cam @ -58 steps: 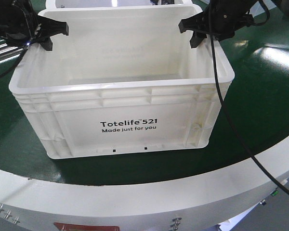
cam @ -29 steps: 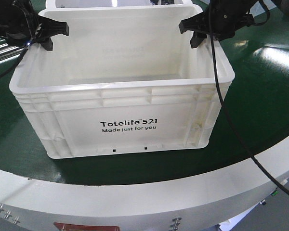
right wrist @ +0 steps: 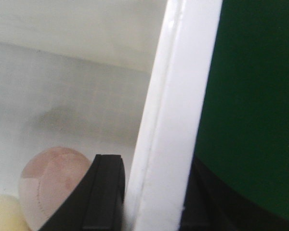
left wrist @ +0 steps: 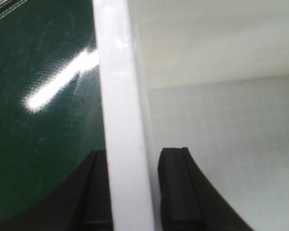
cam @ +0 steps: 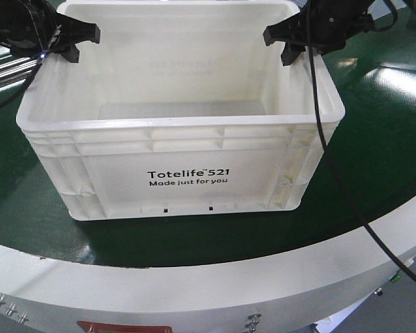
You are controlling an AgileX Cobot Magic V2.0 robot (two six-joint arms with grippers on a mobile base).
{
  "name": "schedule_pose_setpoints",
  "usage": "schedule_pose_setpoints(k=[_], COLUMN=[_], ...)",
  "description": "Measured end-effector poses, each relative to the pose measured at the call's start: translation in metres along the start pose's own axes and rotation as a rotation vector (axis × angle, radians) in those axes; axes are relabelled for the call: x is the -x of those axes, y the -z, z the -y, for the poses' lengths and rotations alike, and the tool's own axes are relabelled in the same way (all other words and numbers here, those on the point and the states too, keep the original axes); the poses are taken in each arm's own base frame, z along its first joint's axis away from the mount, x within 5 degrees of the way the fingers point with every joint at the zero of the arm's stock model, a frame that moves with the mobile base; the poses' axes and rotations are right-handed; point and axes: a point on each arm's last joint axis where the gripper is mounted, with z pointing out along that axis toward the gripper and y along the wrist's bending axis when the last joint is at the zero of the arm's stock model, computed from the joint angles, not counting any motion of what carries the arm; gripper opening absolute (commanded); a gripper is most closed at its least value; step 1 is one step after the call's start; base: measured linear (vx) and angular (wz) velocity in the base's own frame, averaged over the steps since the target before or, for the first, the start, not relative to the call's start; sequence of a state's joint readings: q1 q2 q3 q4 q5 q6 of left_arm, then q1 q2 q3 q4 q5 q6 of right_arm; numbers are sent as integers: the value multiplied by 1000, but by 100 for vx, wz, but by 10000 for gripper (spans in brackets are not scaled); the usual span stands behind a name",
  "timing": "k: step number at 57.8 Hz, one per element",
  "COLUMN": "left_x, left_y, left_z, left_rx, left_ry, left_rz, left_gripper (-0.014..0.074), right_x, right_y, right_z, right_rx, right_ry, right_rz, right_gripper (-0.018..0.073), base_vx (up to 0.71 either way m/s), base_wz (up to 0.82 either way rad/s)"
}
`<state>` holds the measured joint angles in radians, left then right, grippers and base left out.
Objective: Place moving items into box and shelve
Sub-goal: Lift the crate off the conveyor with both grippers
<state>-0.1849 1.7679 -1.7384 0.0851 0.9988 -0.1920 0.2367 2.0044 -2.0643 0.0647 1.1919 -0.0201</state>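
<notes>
Dark green and glossy, the table caught bright glare from overhead, and a broad white curved border ran along its near edge. Just off the green, held by both grippers, was the box, a large white crate with a ribbed rim and the black print "Totelife 521 Made just for you" on its near long side.

At the far left corner the left fingers straddled the short side wall, one black finger outside over the green and one inside the box. The left wrist view showed them closed on that wall, the white rim running up between the two pads. The right fingers sat likewise on the opposite short wall, also near the far end. The right wrist view showed the inner finger pressed against the rim's inside edge and the outer one tucked under its overhang.

Inside the box, on its floor just beside the right inner finger, lay the pinkish-beige lump. The pale yellow lump lay touching it, cut off at the picture's corner. A black cable hung from the right arm across the box's right end.
</notes>
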Motion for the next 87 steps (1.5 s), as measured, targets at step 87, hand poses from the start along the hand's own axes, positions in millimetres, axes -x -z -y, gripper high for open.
schedule_pose_setpoints(k=[87], left_x=[-7], left_y=[93], left_z=[6], left_rx=[-65], left_ry=[-28], left_rz=[132], left_gripper=[-1], right_x=[-12], right_y=[99], right_z=[-7], right_rx=[28], right_ry=[3], right_rz=[111], right_gripper=[-5], base_vx=[0], base_wz=[0])
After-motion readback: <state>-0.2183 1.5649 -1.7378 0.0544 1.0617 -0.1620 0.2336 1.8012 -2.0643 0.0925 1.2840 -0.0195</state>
